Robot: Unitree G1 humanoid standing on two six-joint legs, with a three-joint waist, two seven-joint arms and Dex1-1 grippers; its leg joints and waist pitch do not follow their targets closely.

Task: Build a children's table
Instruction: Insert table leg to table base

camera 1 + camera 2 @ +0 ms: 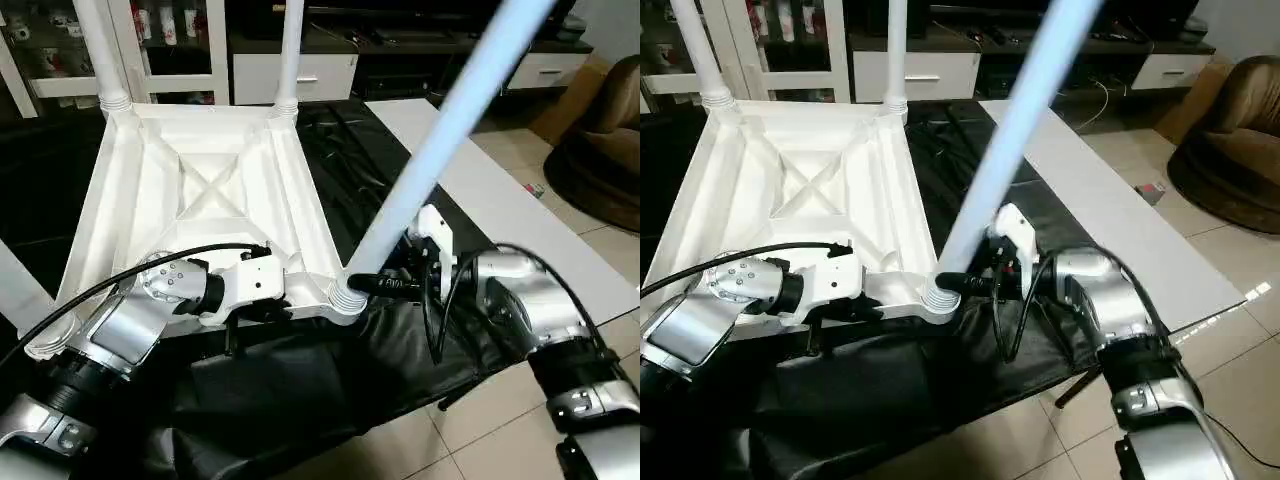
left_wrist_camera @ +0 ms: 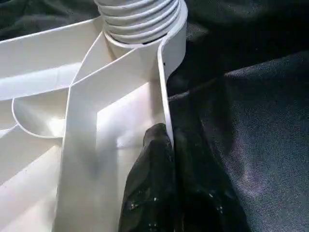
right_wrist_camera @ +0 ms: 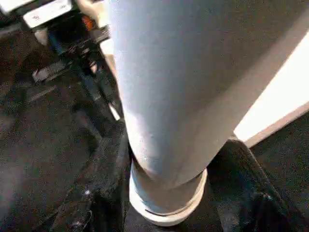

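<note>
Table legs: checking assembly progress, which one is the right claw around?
The near-right corner leg, leaning towards the camera; the right claw grips its base. The far legs stand untouched.

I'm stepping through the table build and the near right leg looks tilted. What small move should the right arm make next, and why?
Probably tip the leg upright over its socket before turning it further. It leans away from the tabletop, while the two far legs stand straight. The right claw grips it near the base; the left claw pinches the tabletop's rim, steadying it.
</note>
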